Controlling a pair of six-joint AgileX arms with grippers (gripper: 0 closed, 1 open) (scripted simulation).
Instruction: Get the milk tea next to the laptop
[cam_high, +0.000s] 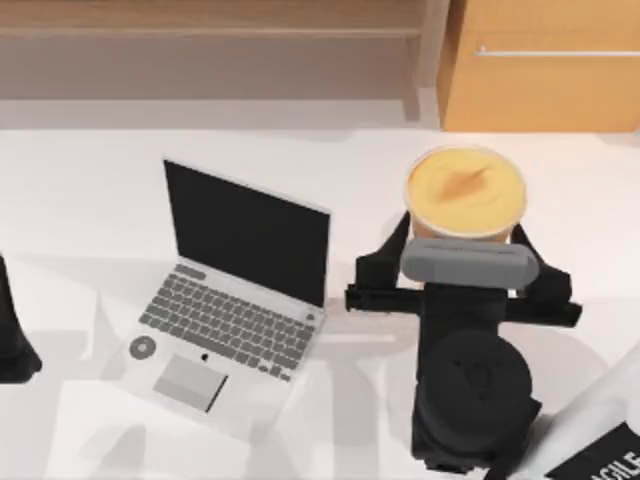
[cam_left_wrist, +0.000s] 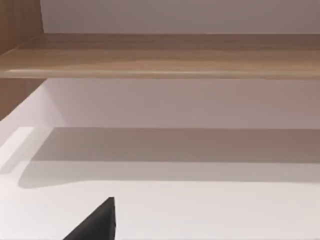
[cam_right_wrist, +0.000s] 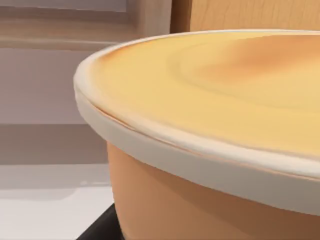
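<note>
Left arm (cam_high: 15, 335): parked at the table's left edge, a dark shape partly cut off by the frame. Whether its fingers are open or closed cannot be told. Its wrist view looks across bare white table (cam_left_wrist: 200, 210) toward a wooden shelf (cam_left_wrist: 165, 55) at the far side, with a black corner (cam_left_wrist: 97, 222) low in the picture.

Laptop (cam_high: 235, 300): silver, lid open, black screen upright and facing the near side. Grey keyboard, grey trackpad, round grey sticker on the palm rest. It sits left of centre on the white table (cam_high: 90, 190), turned at a slight angle.

Milk tea (cam_high: 465, 195): cup with pale rim and creamy yellow-orange top, upright, right of the laptop and well apart from it, toward the far side of the table. In the right wrist view the cup (cam_right_wrist: 210, 150) is very close, with its orange-tan wall below the rim.

Right gripper (cam_high: 465, 250): at the near side of the cup, its black fingers (cam_high: 392, 245) spread to either side of the cup's wall, around it. Whether the pads press on the cup cannot be told.

Wooden cabinet (cam_high: 540, 65): far right, behind the table, with a metal handle.
</note>
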